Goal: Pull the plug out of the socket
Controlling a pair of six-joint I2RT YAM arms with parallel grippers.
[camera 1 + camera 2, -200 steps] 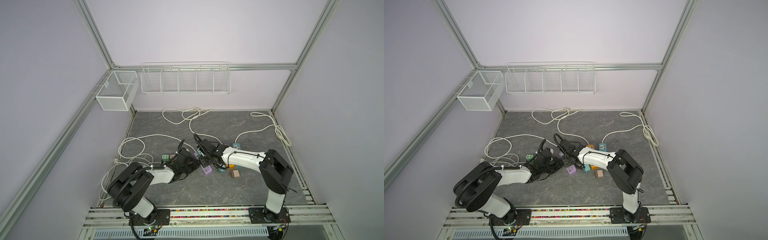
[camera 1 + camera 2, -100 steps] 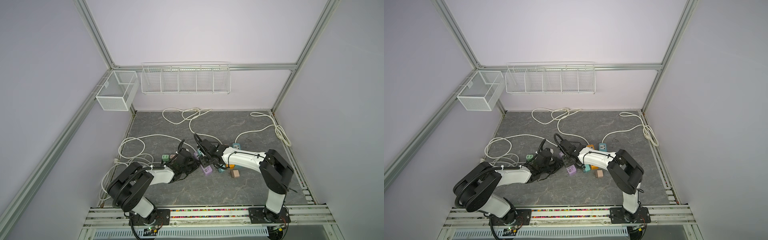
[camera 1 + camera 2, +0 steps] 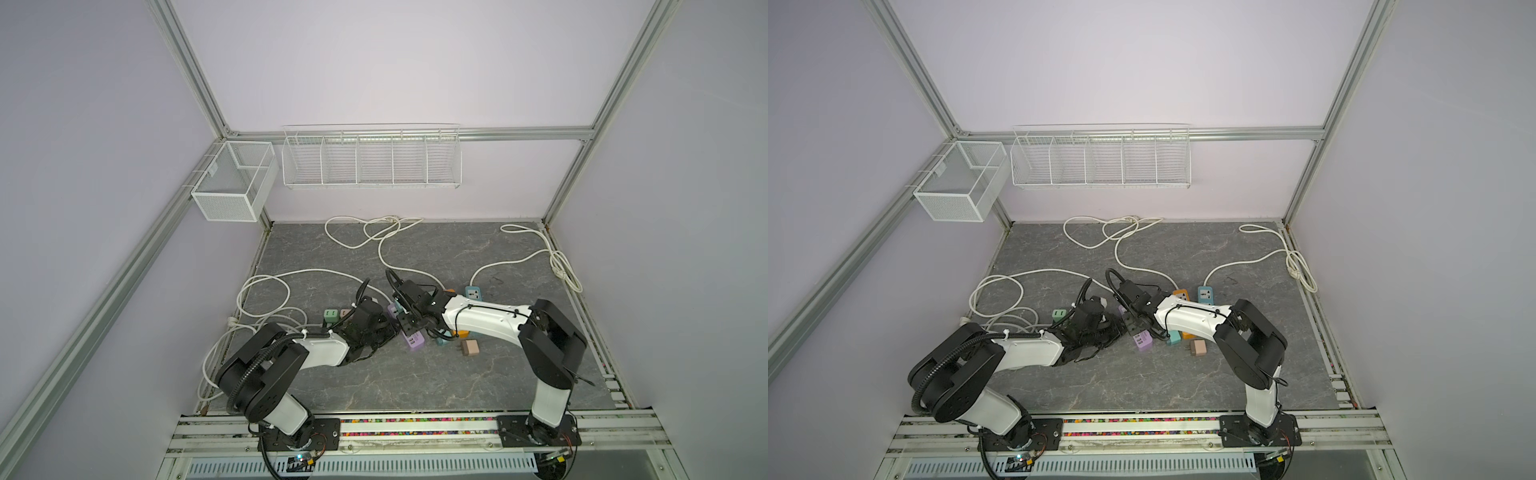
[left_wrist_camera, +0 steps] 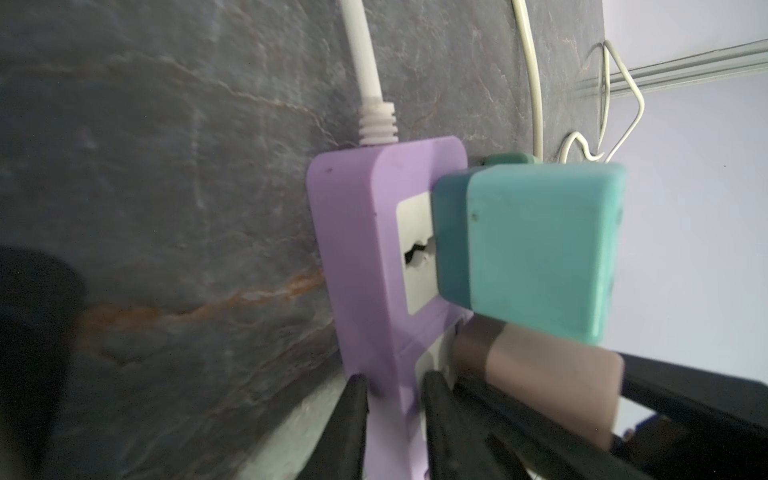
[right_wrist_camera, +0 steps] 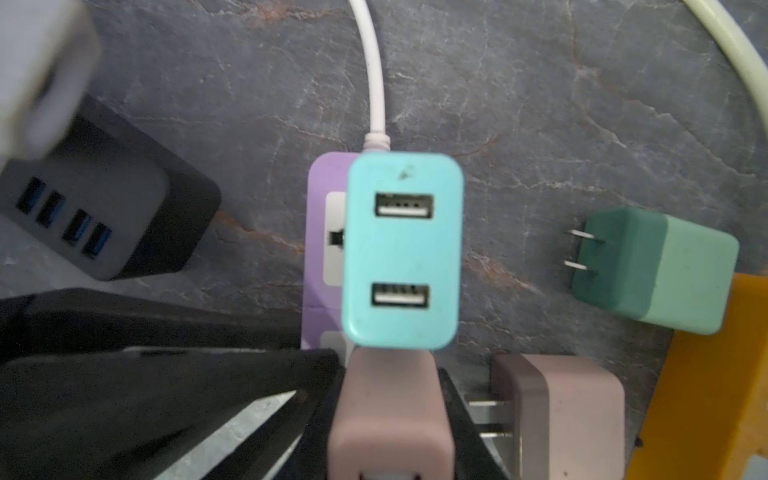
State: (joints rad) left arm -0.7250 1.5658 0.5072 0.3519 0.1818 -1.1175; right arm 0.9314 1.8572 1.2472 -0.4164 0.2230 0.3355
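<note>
The right end effector (image 5: 388,384) is clamped on the pink plug (image 5: 390,432), seated in the purple power strip (image 4: 357,249) beside the teal charger (image 5: 401,249). The left end effector (image 4: 395,399) pinches the strip's edge narrowly. That thin hold may slip, letting the strip lift with the plug.

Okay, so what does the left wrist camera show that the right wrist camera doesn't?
Only the left wrist view: the wall.
Only the right wrist view: two USB ports on the teal charger, a loose green plug, a second pink plug, a black USB hub, an orange strip.
Both: the left gripper pinching the edge of the purple power strip, the teal charger plugged into it, the right gripper shut on the pink plug.
</note>
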